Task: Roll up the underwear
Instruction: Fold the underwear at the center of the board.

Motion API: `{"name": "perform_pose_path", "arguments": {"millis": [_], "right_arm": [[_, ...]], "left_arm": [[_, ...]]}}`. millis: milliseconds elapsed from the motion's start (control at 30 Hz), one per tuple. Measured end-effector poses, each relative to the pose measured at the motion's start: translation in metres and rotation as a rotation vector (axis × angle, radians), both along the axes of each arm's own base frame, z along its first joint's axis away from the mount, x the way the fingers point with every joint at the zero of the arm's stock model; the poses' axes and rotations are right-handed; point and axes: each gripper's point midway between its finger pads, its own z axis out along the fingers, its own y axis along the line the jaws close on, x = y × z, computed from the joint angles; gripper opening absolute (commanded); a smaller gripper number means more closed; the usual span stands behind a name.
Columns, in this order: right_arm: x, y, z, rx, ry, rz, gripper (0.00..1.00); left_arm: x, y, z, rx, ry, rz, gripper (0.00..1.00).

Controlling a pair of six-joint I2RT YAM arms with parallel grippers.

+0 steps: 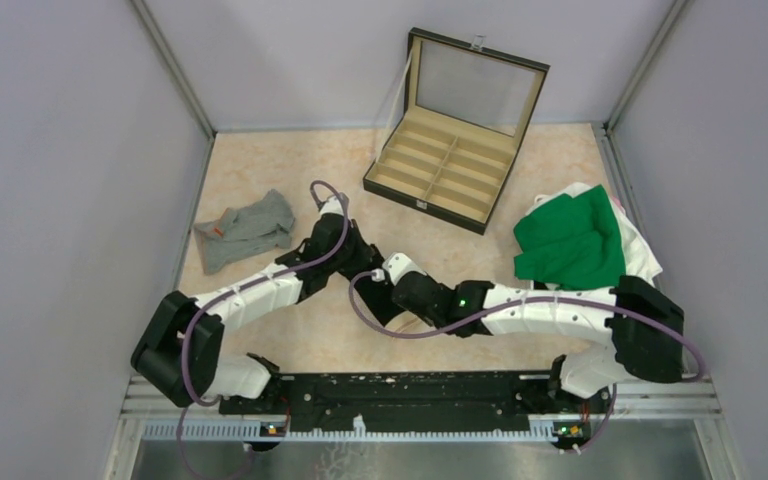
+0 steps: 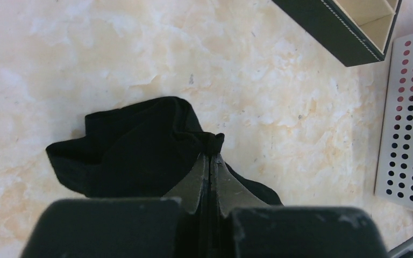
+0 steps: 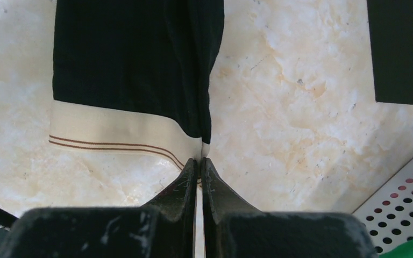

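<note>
Grey pair: we see the grey pair [image 1: 245, 230] lying crumpled near the left edge of the tabletop [image 1: 260, 160], close beside the left arm and untouched.
Left claw: the left claw [image 2: 211, 157] is pressed narrow, its tips pinching a bunched fold of the black pair.
Black pair: the black pair [image 2: 134, 150] is held up over the tabletop by both claws, towards the near edge, about the middle, between the two arms. It is rumpled at the left claw's end and flatter at the cream waistband [image 3: 113, 134].
Right claw: the right claw [image 3: 199, 161] is closed tight too, and it seems to nip the waistband at its corner, where the cloth folds over.
Case: the open case [image 1: 440, 170] stands by the far edge, its compartments bare.
Green cloth: a green cloth [image 1: 570, 240] is heaped at the right edge.
Step in hand: we judge the black pair is being pulled out and squared between both claws; no roll has formed yet.
Next move: we think the cloth must be laid flat and smooth. Then one end has to be turned over and rolled tightly towards the other, with both claws working evenly so that it does not bunch.
</note>
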Motion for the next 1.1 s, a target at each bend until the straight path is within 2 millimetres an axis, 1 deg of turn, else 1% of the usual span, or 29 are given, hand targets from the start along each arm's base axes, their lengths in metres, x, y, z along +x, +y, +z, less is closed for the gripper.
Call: {"name": "perform_pose_path", "arguments": {"millis": [133, 267, 433, 633, 867, 1100], "right_arm": [[-0.005, 0.004, -0.006, -0.078, -0.028, 0.02, 0.0], [-0.008, 0.008, -0.007, -0.12, -0.058, 0.034, 0.0], [-0.012, 0.016, -0.003, -0.129, -0.08, 0.052, 0.0], [-0.015, 0.024, -0.001, -0.142, -0.089, 0.071, 0.0], [-0.02, 0.032, -0.012, -0.187, -0.09, 0.094, 0.0], [-0.022, 0.041, -0.016, -0.214, -0.099, 0.105, 0.0]], "left_arm": [[-0.007, 0.01, -0.007, -0.009, 0.007, 0.02, 0.0], [-0.012, 0.021, -0.011, -0.012, 0.012, 0.043, 0.0], [-0.014, 0.028, -0.011, -0.022, 0.003, 0.06, 0.0], [-0.018, 0.037, -0.019, -0.018, 0.014, 0.08, 0.0], [-0.021, 0.048, -0.023, -0.019, 0.019, 0.104, 0.0], [-0.022, 0.057, -0.029, -0.015, 0.027, 0.127, 0.0]]}}
